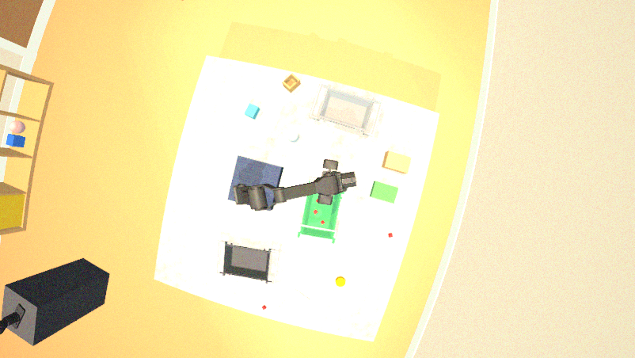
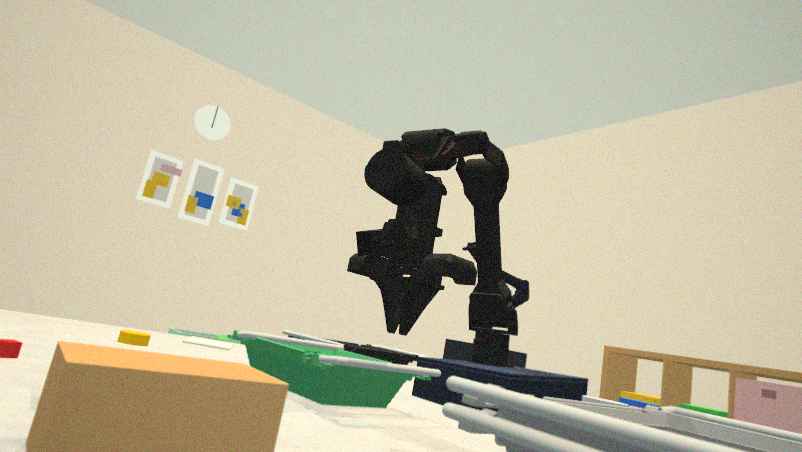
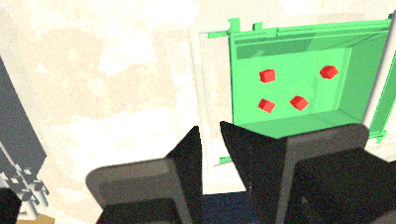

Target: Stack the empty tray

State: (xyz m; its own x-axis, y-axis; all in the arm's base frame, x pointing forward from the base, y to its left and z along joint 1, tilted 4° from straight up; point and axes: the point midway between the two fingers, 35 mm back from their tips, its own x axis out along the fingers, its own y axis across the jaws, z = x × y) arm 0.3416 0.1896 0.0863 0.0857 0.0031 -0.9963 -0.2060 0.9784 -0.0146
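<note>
Wrist view: the gripper (image 1: 328, 182) (image 2: 398, 332) (image 3: 209, 128), slightly open, held nothing above the green tray (image 1: 311, 222) (image 2: 325, 381) (image 3: 292, 89)'s end; one bar (image 1: 316, 228) (image 2: 286, 340) (image 3: 381, 71) crossed its top; red blocks (image 1: 315, 211) (image 3: 299, 103) lay inside.

Red cubes (image 1: 315, 211) in green tray (image 1: 318, 234).

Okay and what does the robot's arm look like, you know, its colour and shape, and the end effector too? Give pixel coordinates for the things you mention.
The arm (image 1: 300, 190) (image 2: 487, 235) is dark, nearly black, with slim links between bulky rounded joints. The end effector (image 2: 398, 330) (image 3: 209, 128) has two black fingers tapering to narrow tips, on wider dark grey-brown carriers with rounded corners. I can't make out any markings.
</note>
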